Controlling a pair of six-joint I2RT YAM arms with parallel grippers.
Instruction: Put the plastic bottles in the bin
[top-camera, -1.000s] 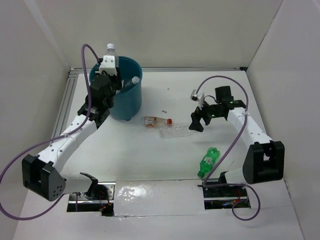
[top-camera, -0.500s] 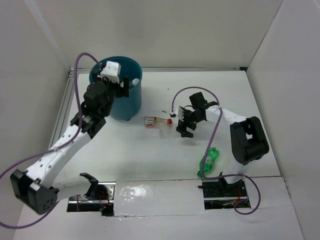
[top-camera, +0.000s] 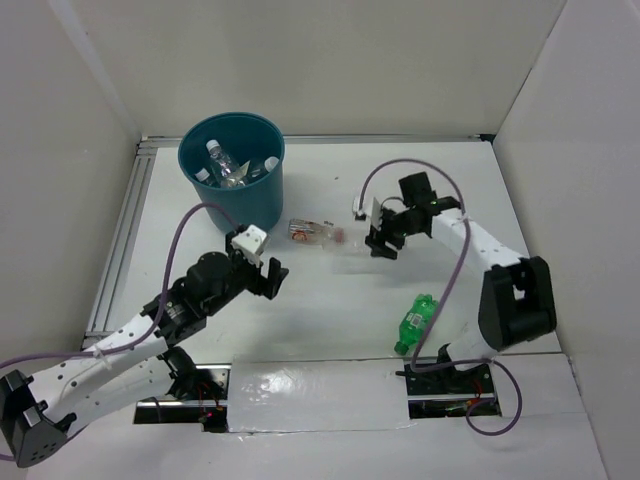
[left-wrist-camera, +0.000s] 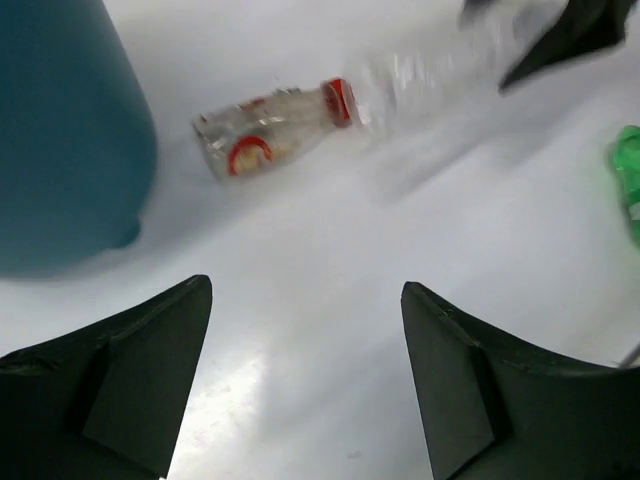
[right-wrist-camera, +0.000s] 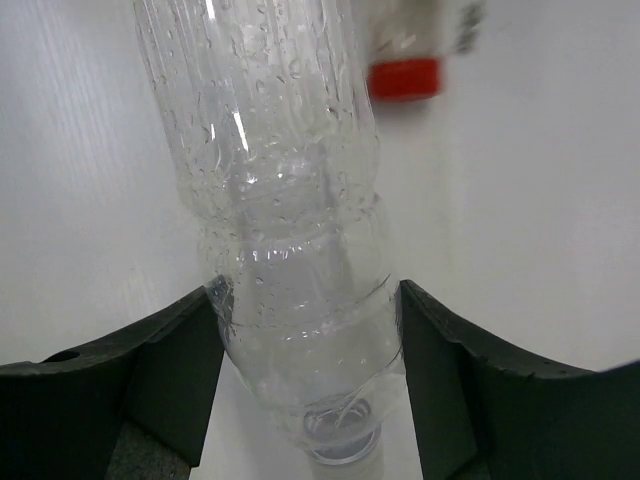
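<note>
Right wrist view: right fingers (right-wrist-camera: 160, 390) pinch the clear bottle (right-wrist-camera: 285, 250) from both sides, with the red-capped bottle (right-wrist-camera: 405, 78) just beyond at upper right. Left fingers (left-wrist-camera: 130, 380) are spread over bare surface (left-wrist-camera: 330, 300). The green bottle (top-camera: 417, 322) lies lower right. The bin (top-camera: 250, 205), upper left, holds several bottles (top-camera: 232, 168).

Holds left gripper (left-wrist-camera: 305, 295) wide open, low on the near side of the bin (top-camera: 240, 205), arm stretched diagonally. Clamps right gripper (right-wrist-camera: 308, 290) around clear bottle (right-wrist-camera: 280, 200), right of the bin, elbow bent.
</note>
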